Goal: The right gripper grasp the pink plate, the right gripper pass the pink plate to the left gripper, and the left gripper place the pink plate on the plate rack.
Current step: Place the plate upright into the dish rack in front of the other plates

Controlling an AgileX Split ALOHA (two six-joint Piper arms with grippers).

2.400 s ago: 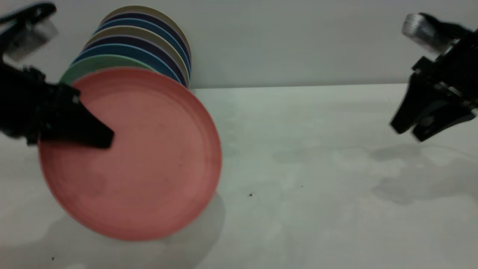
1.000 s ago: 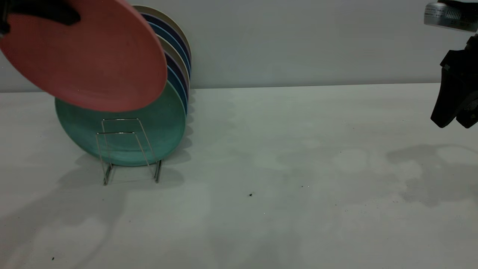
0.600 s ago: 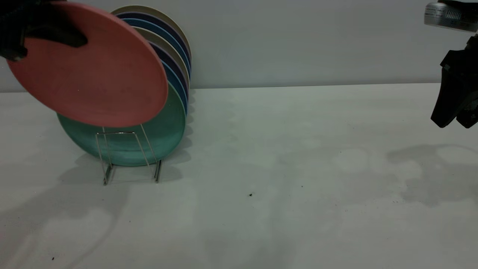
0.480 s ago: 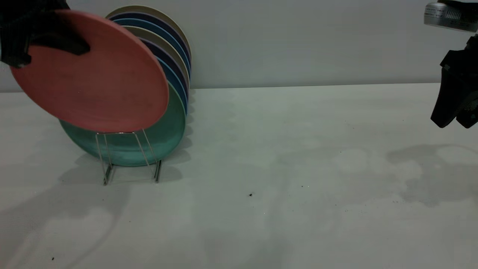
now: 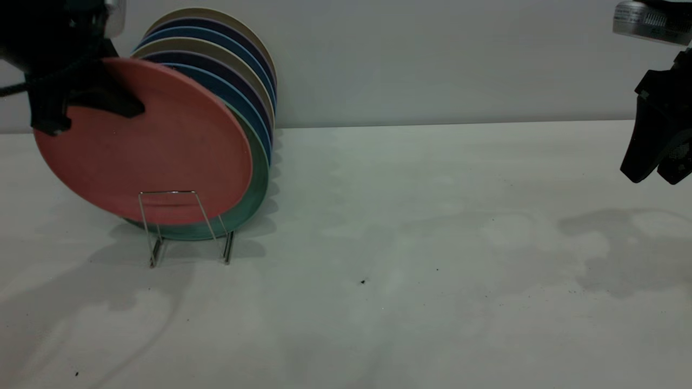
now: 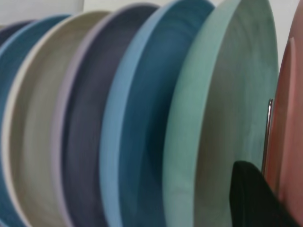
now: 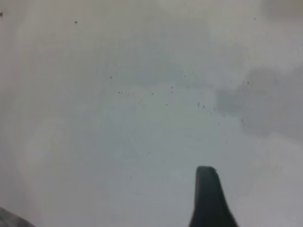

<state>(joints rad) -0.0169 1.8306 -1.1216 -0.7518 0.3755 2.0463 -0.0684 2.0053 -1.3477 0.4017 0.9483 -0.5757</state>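
The pink plate [image 5: 157, 151] stands nearly upright at the front of the plate rack [image 5: 186, 229]. Its lower edge is behind the front wire loop and in front of the green plate [image 5: 258, 178]. My left gripper [image 5: 130, 106] is shut on the pink plate's upper left rim. In the left wrist view the pink plate [image 6: 289, 137] is edge-on beside a rack wire [image 6: 268, 137] and the green plate [image 6: 227, 113], with one black finger [image 6: 253, 198] between them. My right gripper [image 5: 651, 174] hangs open and empty at the far right, above the table.
Behind the green plate, several blue, dark purple and beige plates [image 5: 227, 65] stand in the rack, close to the back wall. The white table [image 5: 432, 243] stretches from the rack to the right arm.
The left gripper has brought the pink plate down from above the rack until its lower edge sits behind the front wire loop. The right arm has stayed at the far right.
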